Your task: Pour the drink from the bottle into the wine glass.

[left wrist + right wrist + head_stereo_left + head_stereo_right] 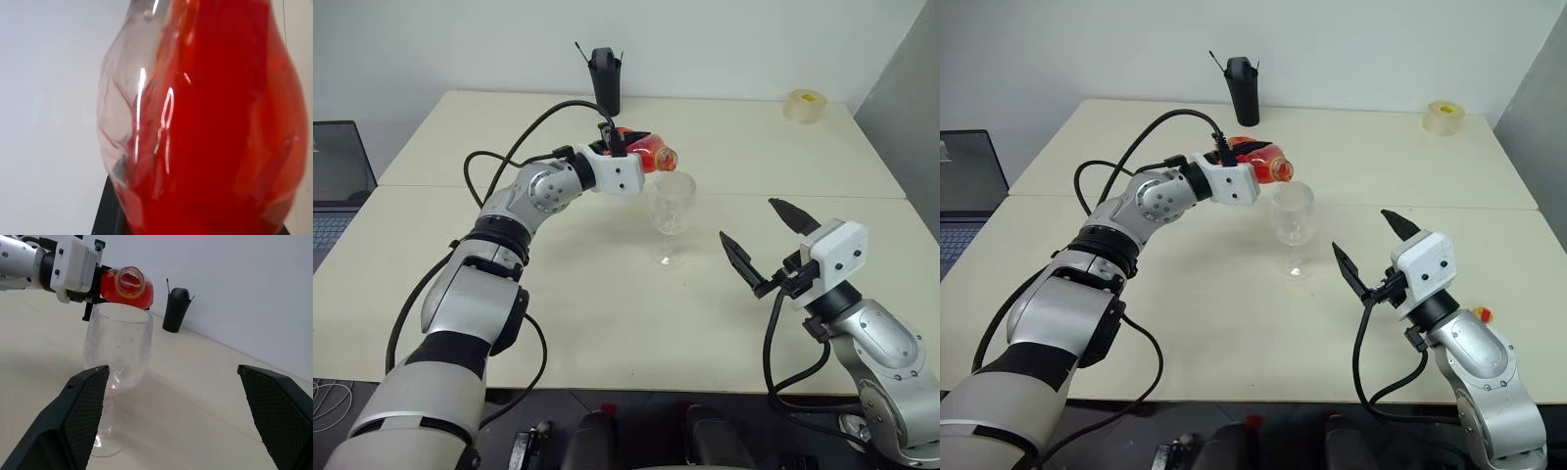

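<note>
My left gripper (628,149) is shut on the bottle (648,154), holding it tipped onto its side. The bottle's open, yellowish-rimmed mouth (130,280) sits just above the far rim of the wine glass (672,208). The red-orange drink (215,122) fills most of the bottle's body. The wine glass stands upright on the table, in the middle. My right gripper (750,221) hangs open to the right of the glass and apart from it, with nothing between its black fingers (83,406).
A tall black holder (606,78) stands at the table's far edge behind the bottle. A yellowish tape roll (805,105) lies at the far right corner. A laptop (337,186) sits off the table's left side. The cream table (607,323) has free room in front.
</note>
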{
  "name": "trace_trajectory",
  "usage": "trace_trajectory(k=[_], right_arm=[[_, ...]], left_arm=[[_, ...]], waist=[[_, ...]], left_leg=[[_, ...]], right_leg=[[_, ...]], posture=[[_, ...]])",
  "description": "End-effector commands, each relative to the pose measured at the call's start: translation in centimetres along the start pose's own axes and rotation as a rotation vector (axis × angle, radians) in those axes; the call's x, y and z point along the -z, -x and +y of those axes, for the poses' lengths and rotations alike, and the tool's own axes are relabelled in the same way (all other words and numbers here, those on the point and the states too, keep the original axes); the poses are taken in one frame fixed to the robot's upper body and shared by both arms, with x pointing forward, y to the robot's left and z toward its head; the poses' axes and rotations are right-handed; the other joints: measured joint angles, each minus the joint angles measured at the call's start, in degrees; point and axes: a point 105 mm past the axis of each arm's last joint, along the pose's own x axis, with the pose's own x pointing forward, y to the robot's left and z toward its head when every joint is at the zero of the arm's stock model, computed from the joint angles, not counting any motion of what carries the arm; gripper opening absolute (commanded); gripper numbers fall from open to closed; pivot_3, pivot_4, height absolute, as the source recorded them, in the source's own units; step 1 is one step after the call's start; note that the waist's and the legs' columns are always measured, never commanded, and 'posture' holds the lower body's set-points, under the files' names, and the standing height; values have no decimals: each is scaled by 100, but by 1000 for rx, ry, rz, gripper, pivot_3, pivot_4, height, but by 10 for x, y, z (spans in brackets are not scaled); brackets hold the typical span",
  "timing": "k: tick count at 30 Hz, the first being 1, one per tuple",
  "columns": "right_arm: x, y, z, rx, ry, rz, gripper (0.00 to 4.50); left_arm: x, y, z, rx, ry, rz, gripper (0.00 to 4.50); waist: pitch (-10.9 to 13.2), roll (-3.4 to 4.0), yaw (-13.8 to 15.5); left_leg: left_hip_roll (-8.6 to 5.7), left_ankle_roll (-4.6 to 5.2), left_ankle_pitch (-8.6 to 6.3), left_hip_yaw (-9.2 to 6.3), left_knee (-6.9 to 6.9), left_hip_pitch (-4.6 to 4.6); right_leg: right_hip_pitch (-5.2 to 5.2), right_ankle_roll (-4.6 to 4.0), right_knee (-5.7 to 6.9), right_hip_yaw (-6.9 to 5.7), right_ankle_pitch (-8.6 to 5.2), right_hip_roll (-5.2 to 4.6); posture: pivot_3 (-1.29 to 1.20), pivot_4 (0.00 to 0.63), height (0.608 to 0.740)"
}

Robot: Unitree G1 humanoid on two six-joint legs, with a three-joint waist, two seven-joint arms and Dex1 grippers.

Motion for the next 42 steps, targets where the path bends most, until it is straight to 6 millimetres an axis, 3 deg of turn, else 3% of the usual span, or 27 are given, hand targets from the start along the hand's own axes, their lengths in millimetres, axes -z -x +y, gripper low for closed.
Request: trace_trajectory(k=[1, 42], right_arm=[[-13, 0, -1, -7, 30, -44, 4500], [-13, -5, -2, -25, 21, -35, 4500]], left_arm=[[-11, -3, 27, -71, -64, -46, 952], [-9, 0, 46, -93, -273, -22, 924]], waist=[[0, 0, 0], [0, 0, -3]], left_leg=[[0, 0, 0, 1, 0, 0], [-3, -1, 1, 8, 7, 2]], right_leg=[[0, 0, 1, 1, 0, 0], [-2, 2, 15, 1, -1, -5]], posture=[[0, 150, 740], [0, 150, 740]])
